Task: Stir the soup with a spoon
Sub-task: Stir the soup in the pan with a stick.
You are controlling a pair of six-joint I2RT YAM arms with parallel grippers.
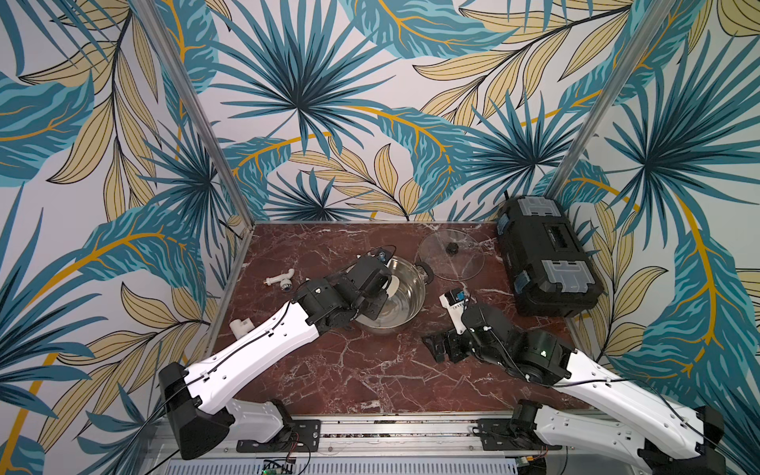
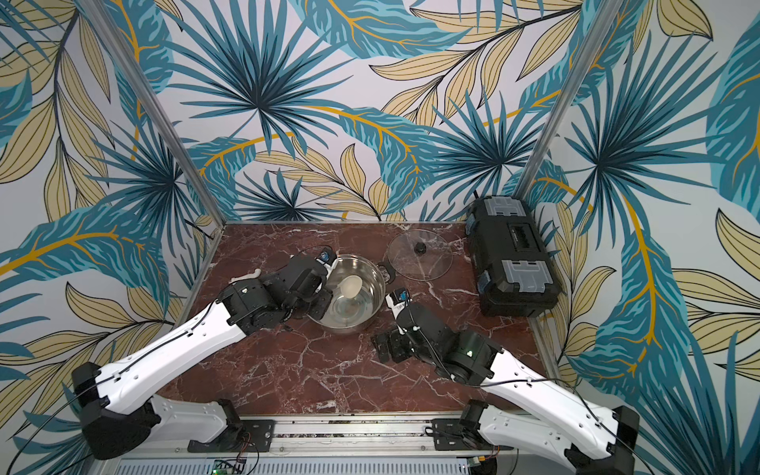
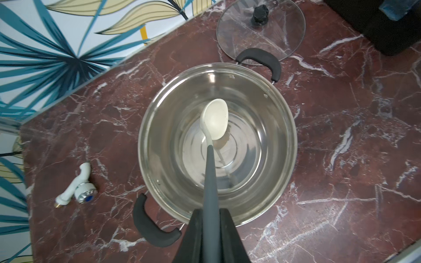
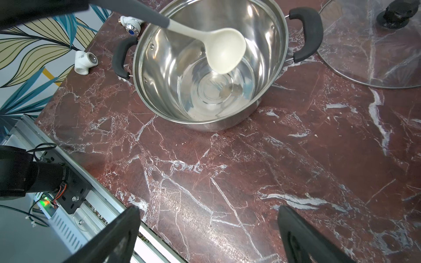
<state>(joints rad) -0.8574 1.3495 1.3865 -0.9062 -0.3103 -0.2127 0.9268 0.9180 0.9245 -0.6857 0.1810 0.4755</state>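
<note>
Cream spoon (image 3: pixel 215 118), clamped in the left hand (image 3: pixel 211 214), slants down over the pot (image 3: pixel 164 127). Bowl hangs above pot's centre.

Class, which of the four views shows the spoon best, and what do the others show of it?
The left wrist view: the spoon runs from grip to cream bowl, over the pot. The right wrist view shows its bowl and stem, handle end hidden. Both top views show only its bowl, small.
</note>
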